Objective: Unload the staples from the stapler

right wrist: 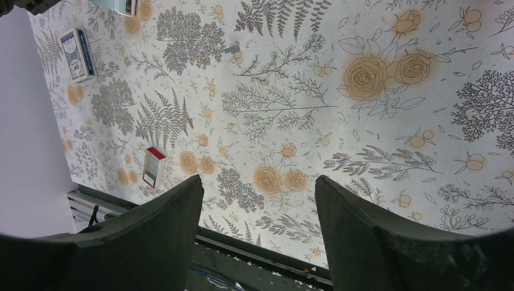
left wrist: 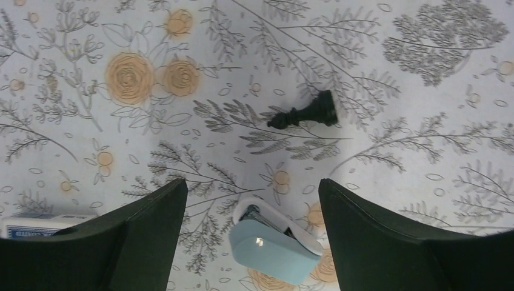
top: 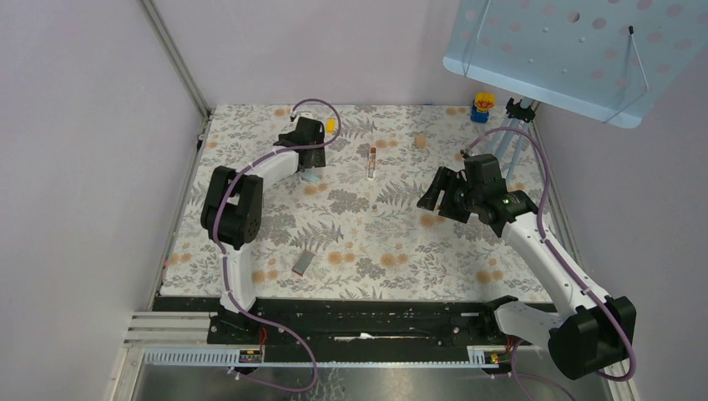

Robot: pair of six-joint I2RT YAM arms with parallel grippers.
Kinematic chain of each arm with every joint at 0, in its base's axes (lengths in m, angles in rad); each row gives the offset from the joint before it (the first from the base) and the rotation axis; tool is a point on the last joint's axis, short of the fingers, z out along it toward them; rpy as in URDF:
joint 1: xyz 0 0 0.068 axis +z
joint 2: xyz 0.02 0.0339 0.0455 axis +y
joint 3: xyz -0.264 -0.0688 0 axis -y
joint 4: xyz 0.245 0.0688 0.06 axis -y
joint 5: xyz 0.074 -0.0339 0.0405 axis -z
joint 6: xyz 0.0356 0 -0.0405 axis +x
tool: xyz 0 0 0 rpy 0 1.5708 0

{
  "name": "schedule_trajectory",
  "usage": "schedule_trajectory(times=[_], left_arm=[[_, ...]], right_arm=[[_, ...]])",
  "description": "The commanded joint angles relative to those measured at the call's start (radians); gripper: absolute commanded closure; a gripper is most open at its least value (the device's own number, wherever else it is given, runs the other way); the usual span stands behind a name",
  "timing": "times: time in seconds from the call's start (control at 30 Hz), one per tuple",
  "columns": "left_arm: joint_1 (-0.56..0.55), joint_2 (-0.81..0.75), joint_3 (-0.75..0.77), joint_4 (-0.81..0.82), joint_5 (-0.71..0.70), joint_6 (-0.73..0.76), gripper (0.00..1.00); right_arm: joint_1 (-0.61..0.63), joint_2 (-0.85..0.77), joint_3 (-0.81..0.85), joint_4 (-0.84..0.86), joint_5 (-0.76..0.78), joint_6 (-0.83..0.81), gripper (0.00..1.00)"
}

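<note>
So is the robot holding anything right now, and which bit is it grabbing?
Nothing is held. The left gripper is open, the blue stapler lying between its fingers untouched. The right gripper is open too, holding nothing.

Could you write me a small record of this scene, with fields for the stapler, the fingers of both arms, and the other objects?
stapler: light blue, lying on the table, not gripped
left fingers: open, with the stapler between them in the wrist view
right fingers: open, holding nothing, over bare table
other objects: black chess piece lying on its side; card box
task state: stapler not yet picked up
</note>
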Motion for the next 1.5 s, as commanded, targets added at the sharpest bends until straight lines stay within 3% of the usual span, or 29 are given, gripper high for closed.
schedule_trajectory(times=[0.0, 0.27, 0.5, 1.0, 1.47], left_arm=[[0.026, 0.020, 0.056, -0.054, -0.066, 0.000, 0.18], [0.032, 0.004, 0.001, -0.110, -0.034, -0.020, 0.30], [0.031, -0.047, -0.051, -0.161, -0.050, -0.029, 0.34], [0.032, -0.088, -0.073, -0.205, -0.042, -0.029, 0.34], [0.085, -0.103, -0.057, -0.237, -0.091, -0.017, 0.26]], right_arm=[[-0.005, -0.007, -0.003, 0.007, 0.009, -0.018, 0.25], [-0.005, -0.012, -0.007, 0.010, 0.010, -0.021, 0.25], [-0.005, -0.011, -0.011, 0.015, 0.008, -0.022, 0.25], [-0.005, -0.025, -0.023, 0.019, 0.003, -0.023, 0.25], [-0.005, -0.029, -0.026, 0.017, 0.000, -0.024, 0.25]])
